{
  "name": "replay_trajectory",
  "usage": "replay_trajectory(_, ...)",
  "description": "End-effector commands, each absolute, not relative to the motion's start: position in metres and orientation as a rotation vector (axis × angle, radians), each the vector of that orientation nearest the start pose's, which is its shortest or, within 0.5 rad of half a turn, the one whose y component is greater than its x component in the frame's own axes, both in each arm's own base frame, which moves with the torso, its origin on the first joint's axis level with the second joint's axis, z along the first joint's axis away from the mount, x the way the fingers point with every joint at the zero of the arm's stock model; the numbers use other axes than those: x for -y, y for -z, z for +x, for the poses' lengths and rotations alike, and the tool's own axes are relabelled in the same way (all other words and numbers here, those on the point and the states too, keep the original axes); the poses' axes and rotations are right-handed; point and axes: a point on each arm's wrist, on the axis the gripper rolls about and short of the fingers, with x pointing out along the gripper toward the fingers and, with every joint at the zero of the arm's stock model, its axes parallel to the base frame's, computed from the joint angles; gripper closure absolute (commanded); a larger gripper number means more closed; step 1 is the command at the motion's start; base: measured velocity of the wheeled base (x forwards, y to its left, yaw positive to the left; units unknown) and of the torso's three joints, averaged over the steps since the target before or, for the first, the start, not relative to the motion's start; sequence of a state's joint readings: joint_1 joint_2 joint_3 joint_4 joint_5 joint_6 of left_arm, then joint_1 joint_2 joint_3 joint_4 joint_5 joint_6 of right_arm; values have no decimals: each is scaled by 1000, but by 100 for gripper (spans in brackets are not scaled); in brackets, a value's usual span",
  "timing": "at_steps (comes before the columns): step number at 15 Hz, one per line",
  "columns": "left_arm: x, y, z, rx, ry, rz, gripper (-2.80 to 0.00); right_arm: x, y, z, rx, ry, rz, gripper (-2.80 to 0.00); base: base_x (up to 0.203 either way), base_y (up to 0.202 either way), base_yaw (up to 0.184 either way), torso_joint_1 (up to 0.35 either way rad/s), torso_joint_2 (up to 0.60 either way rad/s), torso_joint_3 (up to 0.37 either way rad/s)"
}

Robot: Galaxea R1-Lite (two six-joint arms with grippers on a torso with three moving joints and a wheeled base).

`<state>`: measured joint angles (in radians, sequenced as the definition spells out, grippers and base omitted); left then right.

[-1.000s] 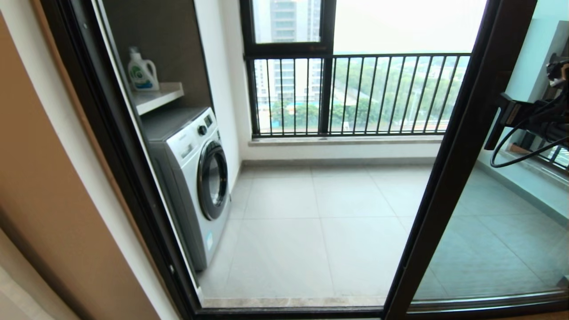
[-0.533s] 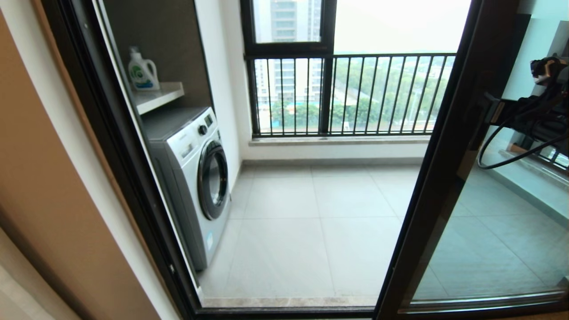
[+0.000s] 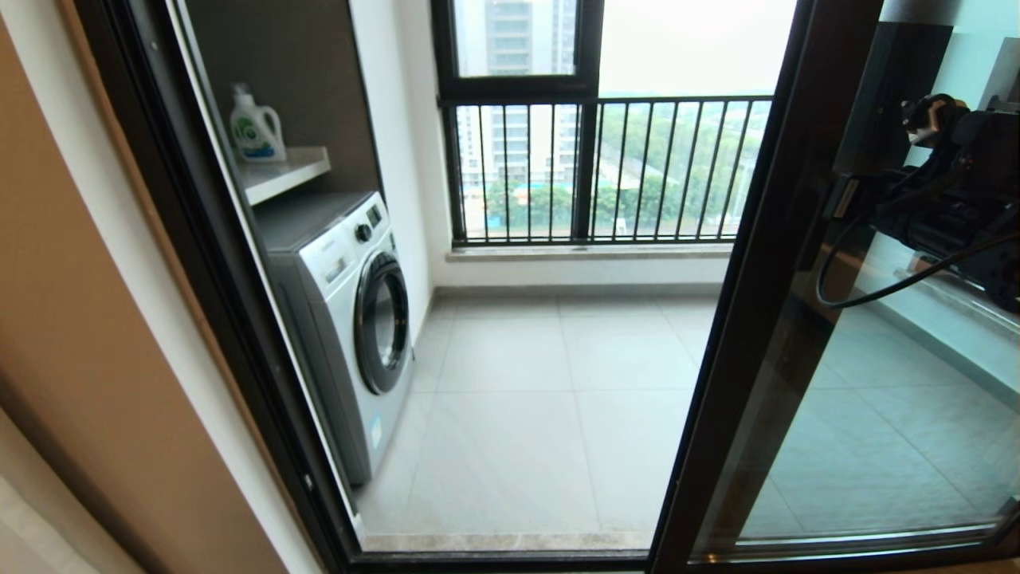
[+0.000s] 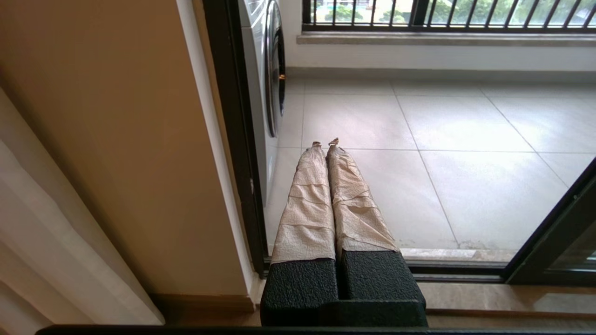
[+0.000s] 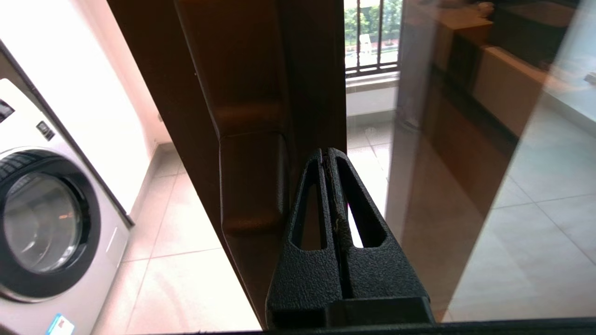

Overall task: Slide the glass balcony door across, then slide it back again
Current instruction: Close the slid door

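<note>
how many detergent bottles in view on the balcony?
1. The detergent bottle stands on the white shelf above the washing machine, at the balcony's left. More could be hidden deeper in that alcove.

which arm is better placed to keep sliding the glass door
Right. The right pincer, shut, is up against the glass balcony door upright beside its handle. The left pincer, also shut, is held level on the room side of the doorway, pointing towards the balcony.
</note>
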<state>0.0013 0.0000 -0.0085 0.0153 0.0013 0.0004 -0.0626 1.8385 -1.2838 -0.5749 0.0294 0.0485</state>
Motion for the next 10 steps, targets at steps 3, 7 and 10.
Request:
replay_trajectory(3,0,-76,-23,-8,-3,0,0,-13,-264,369,23,-21,50,0,0,0,0,0,0,0)
replay_trajectory(7,0,-76,-23,-8,-3,0,0,-43,-262,368,14,-81,50,0,0,0,0,0,0,0)
replay_trajectory(10,0,-76,-23,-9,-3,0,0,-63,-259,367,5,-134,50,0,0,0,0,0,0,0)
